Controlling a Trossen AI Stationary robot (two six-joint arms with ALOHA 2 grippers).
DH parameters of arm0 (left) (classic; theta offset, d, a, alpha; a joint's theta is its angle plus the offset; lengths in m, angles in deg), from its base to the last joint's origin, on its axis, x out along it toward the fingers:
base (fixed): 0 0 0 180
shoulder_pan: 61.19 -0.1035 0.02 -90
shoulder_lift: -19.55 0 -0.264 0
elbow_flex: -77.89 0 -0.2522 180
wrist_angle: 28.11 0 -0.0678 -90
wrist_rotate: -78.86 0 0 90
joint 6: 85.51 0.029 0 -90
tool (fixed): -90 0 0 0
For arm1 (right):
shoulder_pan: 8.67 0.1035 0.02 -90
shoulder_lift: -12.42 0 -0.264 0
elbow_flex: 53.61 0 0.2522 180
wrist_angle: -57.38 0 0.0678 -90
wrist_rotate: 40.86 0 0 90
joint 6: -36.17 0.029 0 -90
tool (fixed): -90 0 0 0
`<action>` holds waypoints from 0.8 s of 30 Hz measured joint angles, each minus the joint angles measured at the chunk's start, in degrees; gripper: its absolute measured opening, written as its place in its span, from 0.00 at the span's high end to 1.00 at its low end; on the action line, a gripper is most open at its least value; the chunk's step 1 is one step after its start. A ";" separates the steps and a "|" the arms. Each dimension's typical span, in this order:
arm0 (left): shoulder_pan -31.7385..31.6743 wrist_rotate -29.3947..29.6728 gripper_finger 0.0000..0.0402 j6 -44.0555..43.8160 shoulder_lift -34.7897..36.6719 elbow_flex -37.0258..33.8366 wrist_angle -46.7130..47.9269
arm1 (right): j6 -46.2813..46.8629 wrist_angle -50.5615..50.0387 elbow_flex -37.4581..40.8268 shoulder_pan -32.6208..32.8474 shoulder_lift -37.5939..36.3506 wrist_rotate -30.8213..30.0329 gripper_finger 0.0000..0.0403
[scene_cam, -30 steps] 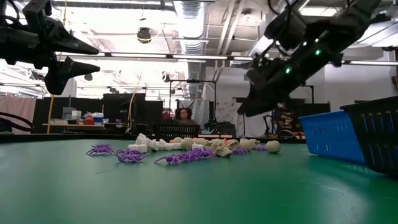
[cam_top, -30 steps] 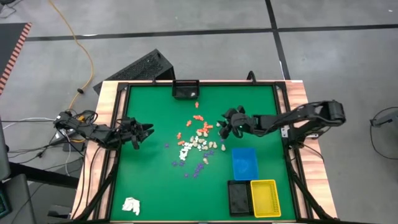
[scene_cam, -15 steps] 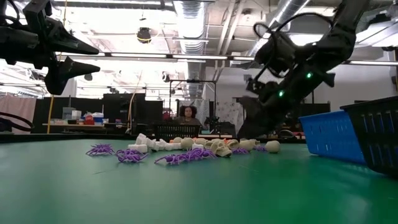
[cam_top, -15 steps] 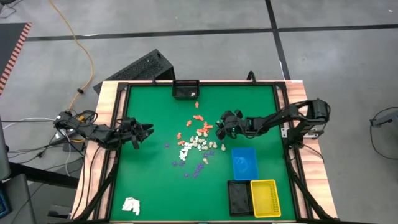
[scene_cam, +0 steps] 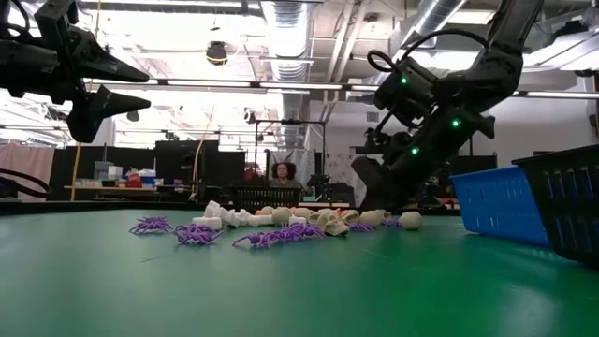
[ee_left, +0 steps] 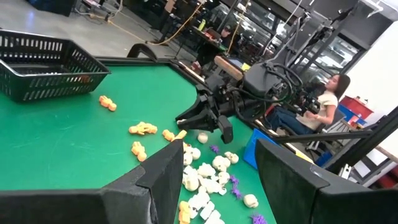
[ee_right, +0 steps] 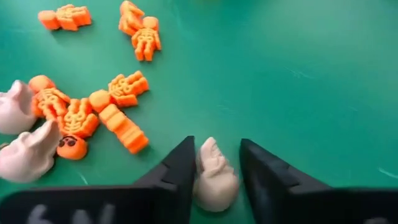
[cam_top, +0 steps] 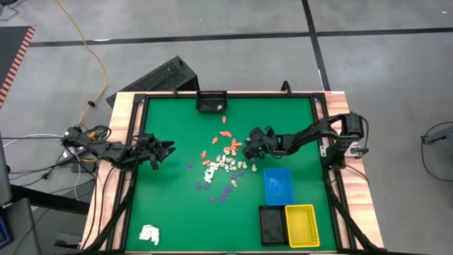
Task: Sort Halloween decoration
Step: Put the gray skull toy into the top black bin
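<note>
Green table [cam_top: 170, 205] carries the Halloween decoration [cam_top: 225, 164] heaped mid-mat; we see the right gripper [ee_right: 214, 163] down at the heap's edge, fingers flanking a cream figurine [ee_right: 214, 175] (contact unclear); orange skeletons [ee_right: 112, 109] crowd just beside it; blue tray [cam_top: 278, 185], black tray [cam_top: 271, 224] and yellow tray [cam_top: 301, 225] sit near; left gripper [cam_top: 168, 149] hovers spread apart, well clear; paper wad [cam_top: 149, 233] in the corner.
</note>
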 joint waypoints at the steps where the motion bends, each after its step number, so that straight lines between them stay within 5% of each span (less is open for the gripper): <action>1: -0.02 0.00 0.53 0.02 0.00 0.00 0.00 | 0.82 -0.02 0.00 -0.09 -0.05 0.00 0.76; 5: -0.02 0.01 0.53 0.02 0.01 0.00 0.02 | 2.32 0.07 -0.04 -0.08 -0.11 -0.12 0.91; 24: -0.02 -0.03 0.53 0.07 0.02 0.04 0.07 | -2.27 -4.42 -8.48 -1.87 -7.29 0.52 0.96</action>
